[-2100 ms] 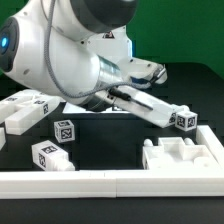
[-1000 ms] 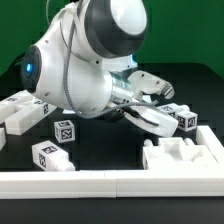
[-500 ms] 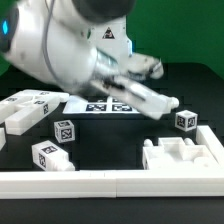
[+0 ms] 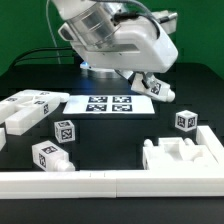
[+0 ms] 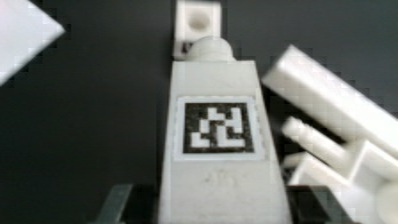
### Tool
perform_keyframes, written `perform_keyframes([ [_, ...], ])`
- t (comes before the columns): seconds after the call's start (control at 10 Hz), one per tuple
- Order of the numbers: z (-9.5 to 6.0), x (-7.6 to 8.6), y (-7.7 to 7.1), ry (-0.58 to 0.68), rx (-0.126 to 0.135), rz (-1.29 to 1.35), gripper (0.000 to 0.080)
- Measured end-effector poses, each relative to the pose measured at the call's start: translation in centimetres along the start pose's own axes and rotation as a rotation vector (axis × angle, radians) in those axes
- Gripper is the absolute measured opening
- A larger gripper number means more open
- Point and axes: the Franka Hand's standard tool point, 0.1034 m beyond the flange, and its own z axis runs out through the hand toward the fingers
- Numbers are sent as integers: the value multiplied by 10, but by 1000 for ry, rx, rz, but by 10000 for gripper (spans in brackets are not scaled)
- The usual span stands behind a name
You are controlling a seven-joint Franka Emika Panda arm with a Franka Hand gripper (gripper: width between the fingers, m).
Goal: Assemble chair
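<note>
Black surface, green wall | end effector clamped on a chair leg, up near the marker board | step, I think: carry leg | next: line it up with the big chair piece in the front right corner of the white frame, push gently.

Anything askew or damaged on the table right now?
Nothing damaged or spilled. Loose chair pieces on the exterior view's left lie at mixed angles, normal for unassembled parts. The claw holds a tagged chair leg tilted, off the table.

Pincer fingers indistinct around the chair leg; arm top off-frame.
</note>
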Motion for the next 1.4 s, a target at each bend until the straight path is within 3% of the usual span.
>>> perform_keyframes([
  [0.2, -2, 2, -6, 114, 1, -34, 284],
  [0.3, -17, 13, -8, 159, -57, -119, 284],
  [0.4, -39, 27, -24, 224, -83, -194, 284],
  [0.5, -50, 31, -45, 288, -106, -271, 284],
  [0.6, -48, 24, -63, 377, -123, -342, 284],
  [0.7, -39, 11, -72, 415, -112, -361, 284],
  [0.9, -35, 8, -77, 497, -60, -386, 284],
  [1.0, -32, 5, -84, 547, -20, -392, 284],
  [1.1, -28, 0, -90, 570, -24, -439, 284],
  [1.3, -29, 2, -119, 634, -97, -651, 284],
  [1.4, -21, -4, -129, 642, -119, -704, 284],
])
